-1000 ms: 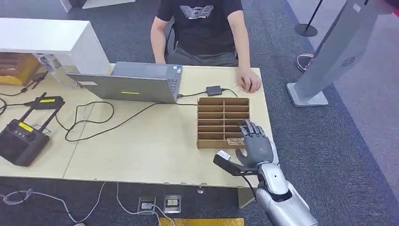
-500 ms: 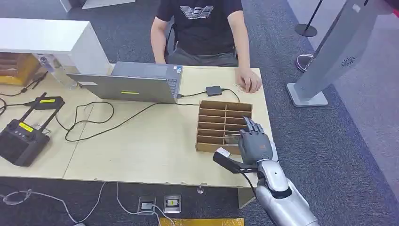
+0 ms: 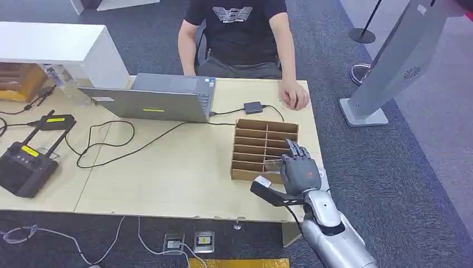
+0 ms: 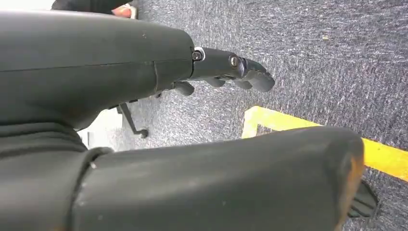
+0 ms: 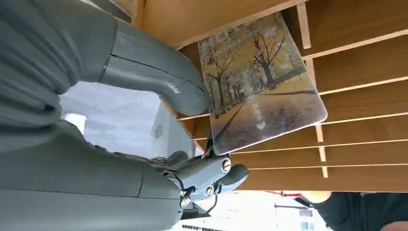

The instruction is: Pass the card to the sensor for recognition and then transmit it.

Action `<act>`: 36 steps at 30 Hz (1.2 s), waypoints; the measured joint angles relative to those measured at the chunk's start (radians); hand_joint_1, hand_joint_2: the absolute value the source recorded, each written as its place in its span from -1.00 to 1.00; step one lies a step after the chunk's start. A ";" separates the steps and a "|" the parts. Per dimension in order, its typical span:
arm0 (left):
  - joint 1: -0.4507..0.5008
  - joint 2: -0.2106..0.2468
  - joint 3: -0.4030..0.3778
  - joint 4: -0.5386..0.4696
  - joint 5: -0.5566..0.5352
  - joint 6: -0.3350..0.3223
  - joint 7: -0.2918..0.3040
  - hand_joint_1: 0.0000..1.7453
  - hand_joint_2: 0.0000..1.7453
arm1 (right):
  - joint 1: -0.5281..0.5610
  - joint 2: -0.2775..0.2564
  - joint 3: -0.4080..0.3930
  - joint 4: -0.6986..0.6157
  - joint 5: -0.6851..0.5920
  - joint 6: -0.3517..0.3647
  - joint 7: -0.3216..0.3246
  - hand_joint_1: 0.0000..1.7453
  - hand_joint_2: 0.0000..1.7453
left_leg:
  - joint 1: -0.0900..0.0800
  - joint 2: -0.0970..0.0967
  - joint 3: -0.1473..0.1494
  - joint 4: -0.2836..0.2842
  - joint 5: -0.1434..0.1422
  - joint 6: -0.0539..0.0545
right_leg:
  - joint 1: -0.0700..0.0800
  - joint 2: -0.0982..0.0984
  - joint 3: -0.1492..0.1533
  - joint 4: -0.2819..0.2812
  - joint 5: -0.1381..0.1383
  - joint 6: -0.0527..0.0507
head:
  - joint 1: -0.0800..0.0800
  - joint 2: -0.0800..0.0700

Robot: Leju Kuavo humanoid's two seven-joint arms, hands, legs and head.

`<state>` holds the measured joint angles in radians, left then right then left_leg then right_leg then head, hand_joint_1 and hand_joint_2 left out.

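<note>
- An office or lab-like test room: grey carpet floor (image 3: 390, 167) with a yellow line (image 4: 380, 156).
- A light wooden table (image 3: 184, 178) carries a laptop (image 3: 162, 97) at its far edge, cables, and a black controller (image 3: 25, 164) near its left edge.
- A person (image 3: 240, 33) sits behind the far edge.

The right hand (image 5: 159, 125) pinches a card (image 5: 262, 91) printed with an autumn tree-lined path between its thick grey thumb and darker fingers (image 5: 211, 175), holding it over the slatted compartments of a wooden tray (image 5: 365, 110).
</note>
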<state>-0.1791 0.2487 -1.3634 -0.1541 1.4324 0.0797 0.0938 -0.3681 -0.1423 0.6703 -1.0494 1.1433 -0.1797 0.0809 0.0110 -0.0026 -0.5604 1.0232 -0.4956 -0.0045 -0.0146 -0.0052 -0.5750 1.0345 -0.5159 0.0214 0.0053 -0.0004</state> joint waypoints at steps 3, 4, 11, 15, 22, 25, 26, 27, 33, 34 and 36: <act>0.000 0.000 0.000 0.000 0.003 0.002 0.000 -1.00 -1.00 | -0.001 0.005 0.000 0.002 0.000 0.001 -0.003 1.00 1.00 | 0.000 0.000 0.000 0.000 0.000 0.000 | 0.000 0.000 0.000 0.000 0.000 0.000 | 0.000 0.000; 0.000 0.000 0.000 0.000 0.003 0.002 0.000 -1.00 -1.00 | -0.001 0.007 0.000 0.003 0.000 0.002 -0.004 1.00 1.00 | 0.000 0.000 0.000 0.000 0.000 0.000 | 0.000 0.000 0.000 0.000 0.000 0.000 | 0.000 0.000; 0.000 -0.001 0.000 0.000 0.005 0.005 0.000 -1.00 -1.00 | -0.006 0.015 0.000 0.013 0.000 -0.003 -0.010 1.00 1.00 | 0.000 0.000 0.000 0.000 0.000 0.000 | 0.000 0.000 0.000 0.000 0.000 0.000 | 0.000 0.000; 0.000 -0.001 0.000 0.000 0.006 0.006 0.000 -1.00 -1.00 | -0.008 0.016 0.000 0.016 0.000 -0.002 -0.010 1.00 1.00 | 0.000 0.000 0.000 0.000 0.000 0.000 | 0.000 0.000 0.000 0.000 0.000 0.000 | 0.000 0.000; 0.000 -0.001 0.000 0.000 0.006 0.001 0.000 -1.00 -1.00 | -0.006 0.017 0.001 0.016 0.000 0.003 -0.003 -1.00 1.00 | 0.000 0.000 0.000 0.000 0.000 0.000 | 0.000 0.000 0.000 0.000 0.000 0.000 | 0.000 0.000; 0.000 -0.001 0.000 0.000 0.006 0.000 0.000 -1.00 -1.00 | -0.007 0.018 0.001 0.016 0.000 0.003 -0.003 -1.00 1.00 | 0.000 0.000 0.000 0.000 0.000 0.000 | 0.000 0.000 0.000 0.000 0.000 0.000 | 0.000 0.000; -0.001 -0.001 0.000 0.000 0.006 0.000 0.000 -1.00 -1.00 | -0.009 0.018 0.001 0.016 0.000 0.003 -0.003 -1.00 1.00 | 0.000 0.000 0.000 0.000 0.000 0.000 | 0.000 0.000 0.000 0.000 0.000 0.000 | 0.000 0.000; -0.001 -0.001 0.000 0.000 0.007 0.000 0.000 -1.00 -1.00 | -0.010 0.018 0.001 0.016 0.000 0.003 -0.003 -1.00 1.00 | 0.000 0.000 0.001 0.000 0.000 0.000 | 0.000 0.000 0.000 0.000 0.000 0.000 | 0.000 0.000; -0.001 -0.002 0.000 0.000 0.012 0.003 0.000 -1.00 -1.00 | -0.014 0.018 0.001 0.016 0.000 0.021 -0.003 -1.00 -1.00 | 0.000 0.000 0.001 0.000 0.000 0.000 | 0.000 0.000 0.001 0.000 0.000 0.000 | 0.000 0.000; -0.001 -0.002 0.000 0.000 0.012 0.004 0.000 -1.00 -1.00 | -0.009 0.018 0.001 0.016 0.000 0.025 -0.004 -1.00 -1.00 | 0.000 0.000 0.001 0.000 0.000 0.000 | 0.000 0.000 0.001 0.000 0.000 0.000 | 0.000 0.000; -0.001 -0.004 0.000 0.000 0.014 0.006 0.000 -1.00 -1.00 | -0.009 0.021 0.001 0.016 0.000 0.029 -0.006 -1.00 -1.00 | 0.000 0.000 0.001 0.000 0.000 0.000 | 0.000 0.000 0.001 0.000 0.001 0.000 | 0.000 0.000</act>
<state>-0.1802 0.2449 -1.3634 -0.1545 1.4466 0.0855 0.0938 -0.3774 -0.1209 0.6714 -1.0338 1.1429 -0.1503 0.0751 0.0110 -0.0023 -0.5597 1.0232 -0.4953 -0.0047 -0.0146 -0.0050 -0.5743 1.0346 -0.5153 0.0215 0.0053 -0.0004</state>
